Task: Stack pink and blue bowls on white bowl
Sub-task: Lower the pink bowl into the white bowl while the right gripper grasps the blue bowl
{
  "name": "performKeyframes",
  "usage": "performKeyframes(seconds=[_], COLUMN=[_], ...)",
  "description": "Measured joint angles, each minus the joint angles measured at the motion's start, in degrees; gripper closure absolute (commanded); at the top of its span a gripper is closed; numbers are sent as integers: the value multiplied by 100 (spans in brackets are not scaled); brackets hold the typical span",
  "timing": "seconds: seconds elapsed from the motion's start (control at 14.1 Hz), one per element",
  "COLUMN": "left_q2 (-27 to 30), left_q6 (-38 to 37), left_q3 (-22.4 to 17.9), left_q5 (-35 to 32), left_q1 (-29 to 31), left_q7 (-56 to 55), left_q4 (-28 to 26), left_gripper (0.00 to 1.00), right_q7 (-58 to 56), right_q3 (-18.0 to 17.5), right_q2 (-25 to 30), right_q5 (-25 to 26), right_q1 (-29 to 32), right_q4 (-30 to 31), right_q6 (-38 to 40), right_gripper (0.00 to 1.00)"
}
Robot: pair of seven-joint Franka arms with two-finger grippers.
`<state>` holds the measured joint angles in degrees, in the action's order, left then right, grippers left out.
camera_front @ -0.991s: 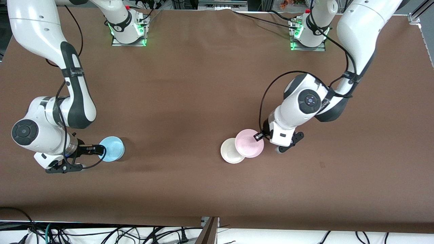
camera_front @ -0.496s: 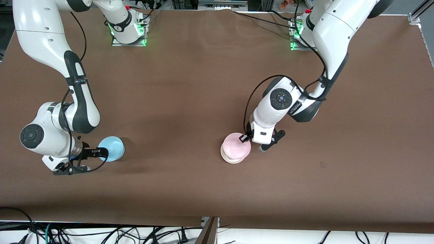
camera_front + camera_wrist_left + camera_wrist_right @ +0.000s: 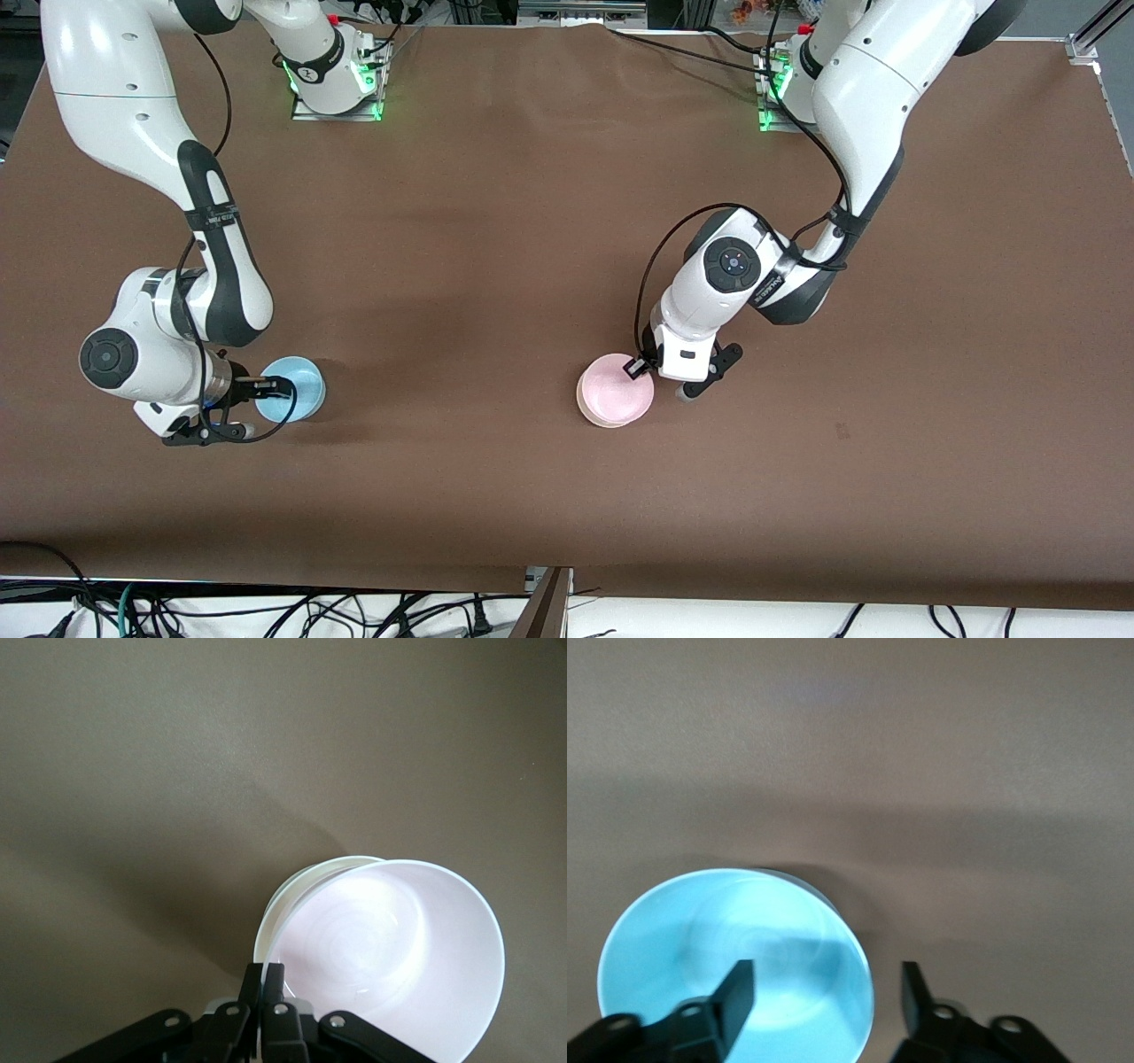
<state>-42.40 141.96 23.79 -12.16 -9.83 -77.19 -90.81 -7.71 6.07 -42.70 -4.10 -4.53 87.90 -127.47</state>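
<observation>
The pale pink bowl [image 3: 617, 390] lies over the white bowl [image 3: 589, 416], nearly covering it. In the left wrist view the pink bowl [image 3: 390, 948] sits slightly tilted, with a strip of the white bowl's rim [image 3: 283, 904] showing beside it. My left gripper [image 3: 636, 366] [image 3: 267, 979] is shut on the pink bowl's rim. The light blue bowl [image 3: 301, 394] [image 3: 735, 966] stands on the table toward the right arm's end. My right gripper [image 3: 282, 387] [image 3: 826, 988] is open and straddles its rim, one finger inside the bowl and one outside.
The brown table mat [image 3: 496, 266] is bare between the two bowl spots. The arm bases [image 3: 337, 97] [image 3: 802, 106] stand with green lights at the table's edge farthest from the front camera. Cables [image 3: 266, 611] lie along the edge nearest to it.
My left gripper carried the pink bowl toward the right arm's end, from beside the white bowl to over it. My right arm shifted closer onto the blue bowl's rim.
</observation>
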Motion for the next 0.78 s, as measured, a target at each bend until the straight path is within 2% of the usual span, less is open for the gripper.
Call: performKeyframes(seconds=[0.21, 0.35, 0.57, 0.64, 0.78], left_q2=[-50, -74, -97, -100, -101], left_q6=[32, 47, 113, 131, 156], left_q3=[-2, -3, -26, -33, -40], left_q5=[0, 0, 0, 0, 0], left_q1=[-18, -42, -70, -73, -75], left_q7=[-8, -10, -14, -16, -20], left_q4=[14, 34, 43, 43, 45], left_gripper=[100, 97, 76, 68, 64], right_q7=[-1, -1, -1, -1, -8], right_q3=[0, 0, 0, 0, -11], right_q2=[0, 0, 0, 0, 55], right_q5=[-4, -4, -7, -7, -59], right_q1=[2, 3, 4, 4, 1], right_q4=[22, 22, 23, 23, 21], right_q6=[0, 0, 0, 0, 27], right_gripper=[60, 77, 99, 100, 100])
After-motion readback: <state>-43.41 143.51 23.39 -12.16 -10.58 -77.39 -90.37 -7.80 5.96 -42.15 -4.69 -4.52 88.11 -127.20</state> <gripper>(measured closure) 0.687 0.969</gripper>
